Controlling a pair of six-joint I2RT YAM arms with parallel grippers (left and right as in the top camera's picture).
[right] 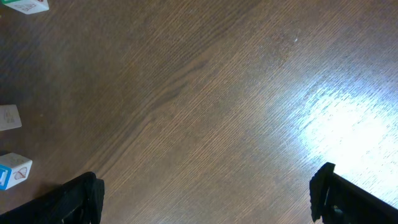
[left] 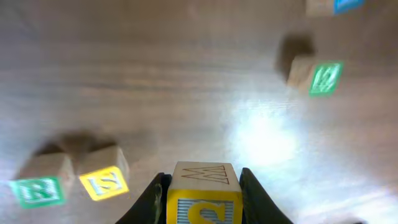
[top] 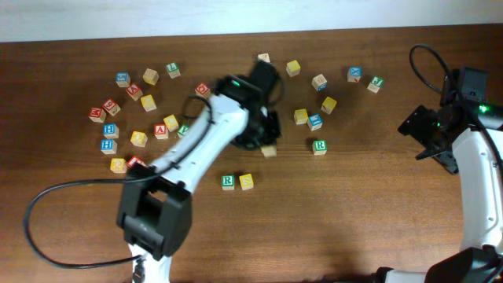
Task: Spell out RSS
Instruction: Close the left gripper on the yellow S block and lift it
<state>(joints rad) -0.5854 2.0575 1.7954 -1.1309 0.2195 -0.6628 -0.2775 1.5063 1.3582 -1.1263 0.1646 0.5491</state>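
Overhead: R cube (top: 228, 181) and first S cube (top: 247, 181) sit nearly touching, side by side, low centre of the surface (top: 354, 228). Left tool (top: 266, 140) is up and right of them, with the second S cube (top: 269, 150) at its tip.
Left wrist: the tool is clamped on that cube, yellow S face toward the camera. The R-S pair is lower left.
Right wrist: right tool (right: 205, 199) is wide open, empty, off to the side.
Looks like two of three are placed. What's left is setting this S to the right of the pair.
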